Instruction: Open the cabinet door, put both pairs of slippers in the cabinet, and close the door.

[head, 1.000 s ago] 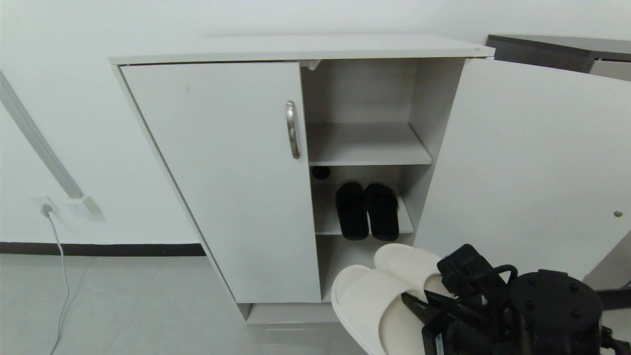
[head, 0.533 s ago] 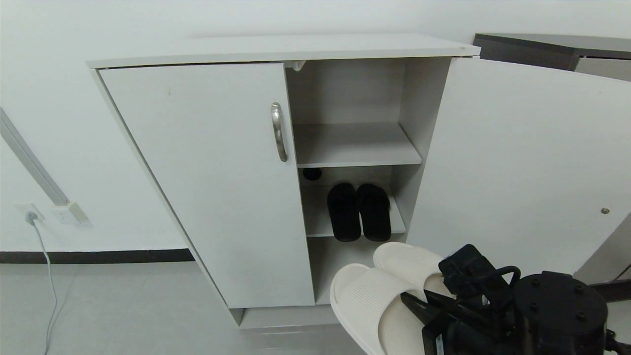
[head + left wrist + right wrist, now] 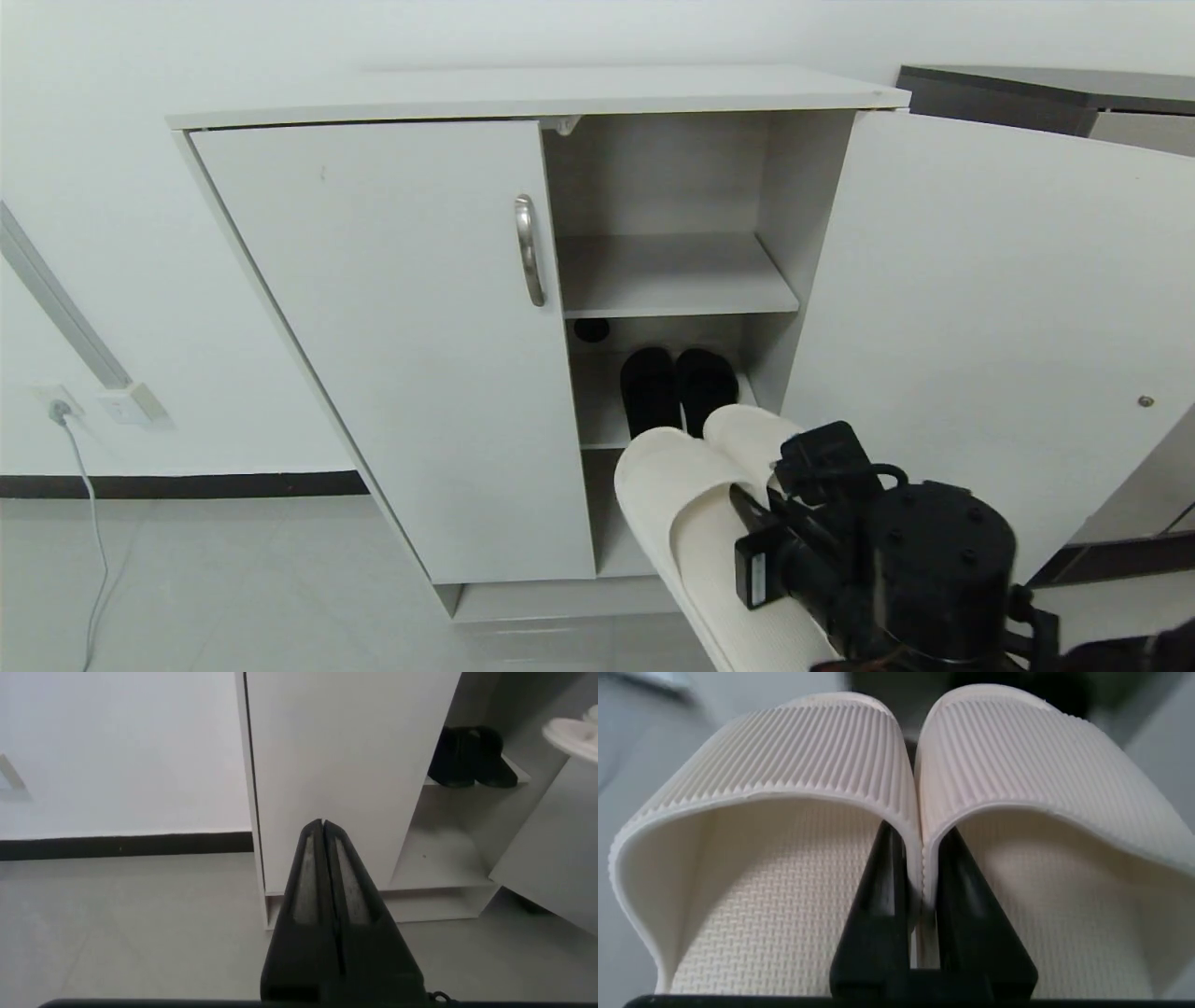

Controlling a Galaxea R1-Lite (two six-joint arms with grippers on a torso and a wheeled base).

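The white cabinet (image 3: 523, 93) stands against the wall, its right door (image 3: 990, 308) swung open and its left door (image 3: 392, 345) closed. A pair of black slippers (image 3: 677, 387) lies on the middle shelf (image 3: 597, 425); they also show as black slippers (image 3: 472, 756). My right gripper (image 3: 761, 504) is shut on the inner edges of a pair of white slippers (image 3: 691, 485), held side by side just in front of the open compartment, toes toward it. Up close the white slippers (image 3: 785, 831) flank the black fingers (image 3: 878, 915). My left gripper (image 3: 322, 831) is shut and holds nothing, low over the floor before the cabinet.
The upper shelf (image 3: 672, 275) and the bottom compartment (image 3: 616, 541) hold nothing. A metal handle (image 3: 528, 250) sits on the closed door. A wall socket with a cable (image 3: 65, 415) is at the left. A dark-topped piece of furniture (image 3: 1046, 98) stands behind the open door.
The camera shifted a little early on. My right gripper has carried the white slippers up and forward toward the open compartment, now partly covering the black pair.
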